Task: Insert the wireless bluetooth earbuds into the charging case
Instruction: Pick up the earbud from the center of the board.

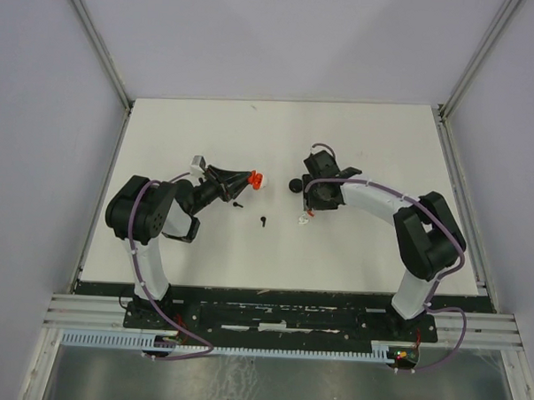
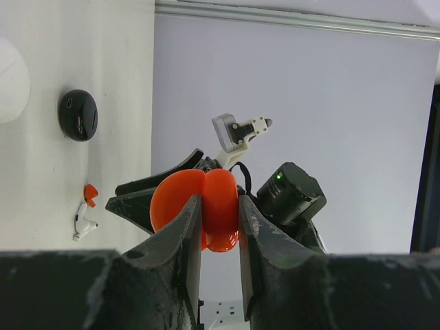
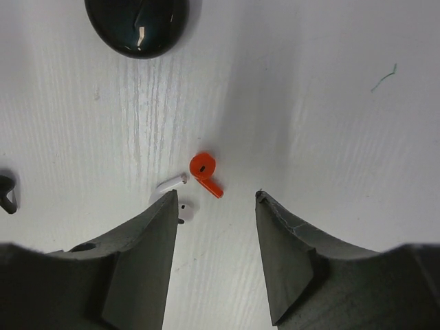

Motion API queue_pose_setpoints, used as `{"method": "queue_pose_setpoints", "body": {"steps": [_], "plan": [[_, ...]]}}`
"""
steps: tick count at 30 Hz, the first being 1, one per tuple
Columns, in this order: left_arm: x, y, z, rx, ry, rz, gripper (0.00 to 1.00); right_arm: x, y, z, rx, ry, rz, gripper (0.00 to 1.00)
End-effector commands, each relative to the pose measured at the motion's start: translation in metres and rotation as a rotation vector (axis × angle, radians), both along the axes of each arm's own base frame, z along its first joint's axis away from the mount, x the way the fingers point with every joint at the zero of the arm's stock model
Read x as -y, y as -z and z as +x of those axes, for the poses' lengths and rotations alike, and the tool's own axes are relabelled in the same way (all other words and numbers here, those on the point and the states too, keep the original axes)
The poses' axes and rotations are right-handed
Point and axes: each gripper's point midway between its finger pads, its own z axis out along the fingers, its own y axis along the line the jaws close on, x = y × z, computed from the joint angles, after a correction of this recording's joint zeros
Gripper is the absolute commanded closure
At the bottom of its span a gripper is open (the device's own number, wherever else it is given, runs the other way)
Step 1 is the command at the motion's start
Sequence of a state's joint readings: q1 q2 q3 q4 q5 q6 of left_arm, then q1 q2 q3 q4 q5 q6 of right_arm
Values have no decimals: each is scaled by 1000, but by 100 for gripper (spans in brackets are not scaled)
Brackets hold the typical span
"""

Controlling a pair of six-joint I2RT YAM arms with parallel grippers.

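Left pincer [image 2: 220, 210] clamps the red charging case [image 2: 175, 199]. Right pincer [image 3: 216, 199] gapes just short of the red earbud [image 3: 205, 173], so the white earbud [image 3: 172, 196] beside one finger may get pinched too.

Left arm [image 1: 147, 214]: elbow folded back, forearm reaching toward the right gripper, wrist held roughly level.
Left gripper [image 2: 220, 210]: jaws clamped on a red case [image 2: 177, 199], one finger pressed against each side of it.
Right arm [image 1: 421, 233]: elbow bent, forearm angled in toward the left gripper.
Right gripper [image 3: 216, 201]: pointed down at a tilt, jaws parted, nothing between the fingers.
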State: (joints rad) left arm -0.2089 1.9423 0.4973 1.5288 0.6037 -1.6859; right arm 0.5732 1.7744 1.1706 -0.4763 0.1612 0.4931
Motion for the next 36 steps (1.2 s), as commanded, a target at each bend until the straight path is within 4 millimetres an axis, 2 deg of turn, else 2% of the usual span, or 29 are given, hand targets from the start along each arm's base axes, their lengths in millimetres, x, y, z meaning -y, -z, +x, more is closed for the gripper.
{"method": "queue_pose_setpoints", "body": {"steps": [1,17,27,36], "plan": [[-2,-38,-10,196,9,-37,97,-21,-1,9,3,-24,73,43],[-3,-35,-11,191,7,-34,97,-31,13,15,-26,-39,71,47],[-4,-34,-11,188,6,-32,97,-25,19,19,-39,-43,11,54],[-5,-34,-11,188,5,-31,97,-14,19,13,-53,-32,-39,57]]}}
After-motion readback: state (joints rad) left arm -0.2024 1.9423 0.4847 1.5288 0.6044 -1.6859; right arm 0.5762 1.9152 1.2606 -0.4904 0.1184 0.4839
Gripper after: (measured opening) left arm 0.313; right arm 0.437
